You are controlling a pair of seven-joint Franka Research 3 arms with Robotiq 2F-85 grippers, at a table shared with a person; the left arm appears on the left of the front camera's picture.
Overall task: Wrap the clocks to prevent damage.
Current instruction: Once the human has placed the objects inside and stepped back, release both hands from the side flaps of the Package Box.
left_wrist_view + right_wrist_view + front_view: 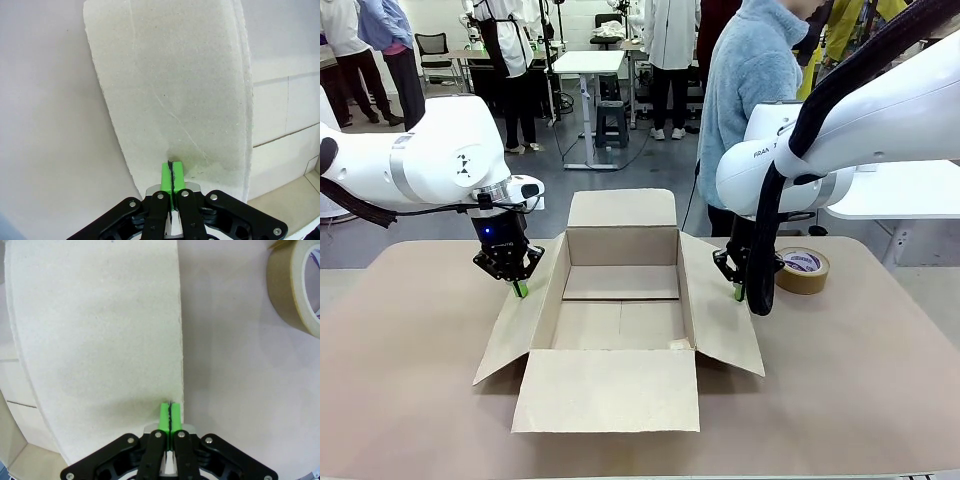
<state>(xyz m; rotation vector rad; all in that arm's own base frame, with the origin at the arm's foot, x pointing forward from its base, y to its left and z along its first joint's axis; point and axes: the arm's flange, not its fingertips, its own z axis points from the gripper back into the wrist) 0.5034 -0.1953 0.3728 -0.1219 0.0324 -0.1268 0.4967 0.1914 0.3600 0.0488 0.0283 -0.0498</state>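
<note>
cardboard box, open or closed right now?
Open. The cardboard box has all four flaps spread outward, and its bare inside floor shows.

Glossy white and rounded along left arm and right arm; draped with thick black cable; tipped with black left tool and right tool, silver screws, green pads.

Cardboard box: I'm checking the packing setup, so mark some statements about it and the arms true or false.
1. The box stands open, flaps spread. True.
2. The tape roll lies inside the box. False: it sits on the table beside it.
3. The left fingers and right fingers are shut. True.
4. The left fingers grip the tape roll. False: they hold nothing, tips at a box flap.
</note>
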